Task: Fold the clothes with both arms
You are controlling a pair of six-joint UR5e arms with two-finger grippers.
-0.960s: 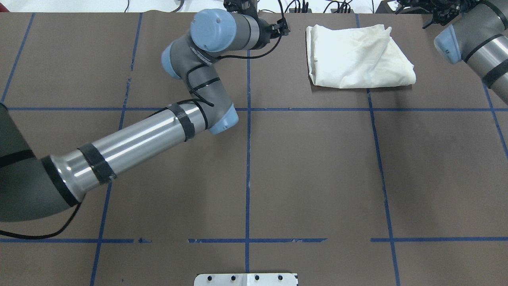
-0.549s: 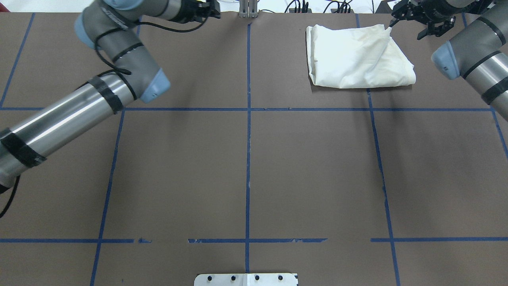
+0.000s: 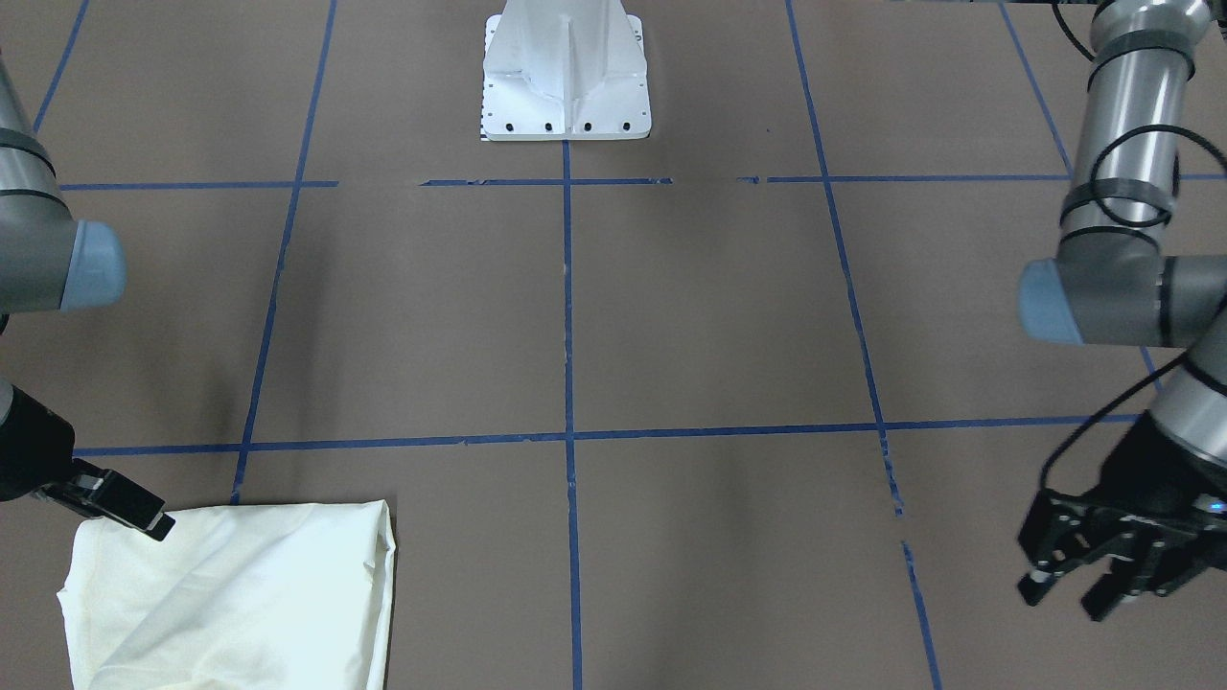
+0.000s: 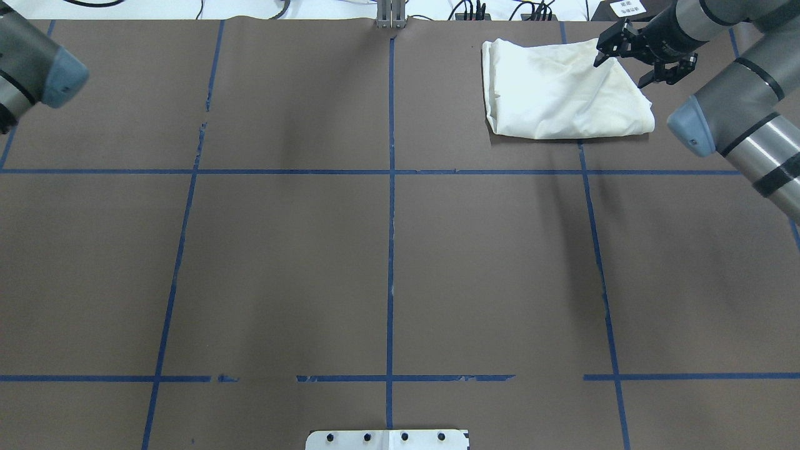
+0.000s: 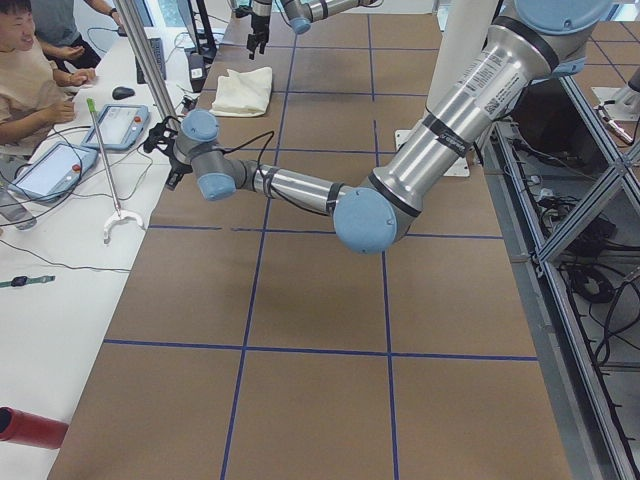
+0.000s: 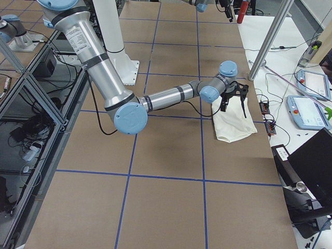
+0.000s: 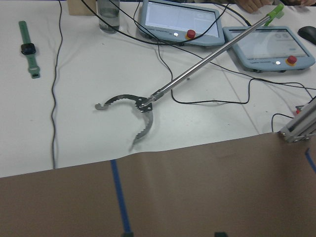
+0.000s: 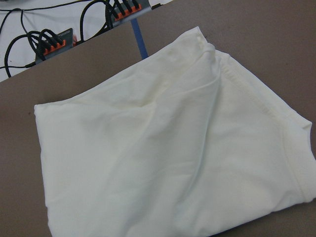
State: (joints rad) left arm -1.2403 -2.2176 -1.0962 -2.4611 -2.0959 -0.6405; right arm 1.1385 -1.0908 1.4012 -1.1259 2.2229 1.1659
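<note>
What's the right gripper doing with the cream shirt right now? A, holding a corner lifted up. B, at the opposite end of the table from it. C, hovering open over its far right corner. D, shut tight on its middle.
C: the right gripper has its jaws spread above the far right corner of the shirt, which lies folded and flat with nothing lifted.

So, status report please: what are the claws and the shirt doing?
Right gripper open, poised over shirt corner, not gripping. Left gripper open, empty, far across the table. Shirt folded, lying flat. Nothing blocking it.
</note>
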